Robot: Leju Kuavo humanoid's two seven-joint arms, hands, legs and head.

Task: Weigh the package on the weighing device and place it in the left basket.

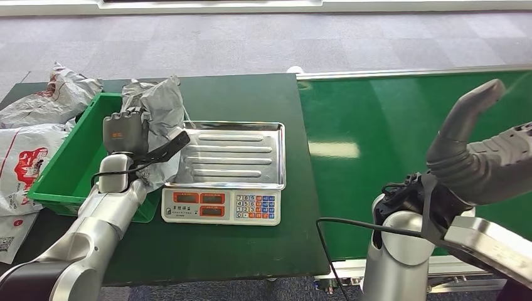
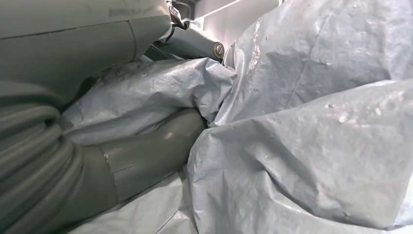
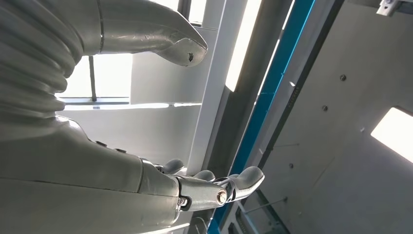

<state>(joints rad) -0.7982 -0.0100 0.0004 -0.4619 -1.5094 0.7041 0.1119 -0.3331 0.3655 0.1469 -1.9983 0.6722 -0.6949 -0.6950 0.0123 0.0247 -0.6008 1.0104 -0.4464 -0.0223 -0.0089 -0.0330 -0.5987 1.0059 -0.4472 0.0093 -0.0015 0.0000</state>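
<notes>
The dark bench [image 1: 251, 251] carries, from nine o'clock inward, the green left basket [image 1: 69, 163] and the weighing device [image 1: 229, 169], whose steel pan looks bare. The grey package [image 1: 157, 119] hangs between them, over the basket's three-o'clock rim and just touching the pan's nine-o'clock edge, gripped by the left hand [image 1: 125, 133]; its thumb and fingers [image 2: 146, 151] press into the crumpled film. The right hand [image 1: 467, 147] is raised at three o'clock, fingers apart, holding nothing. Weighing seems done, so this is the transfer: next, carry the package toward nine o'clock and release it over the basket
</notes>
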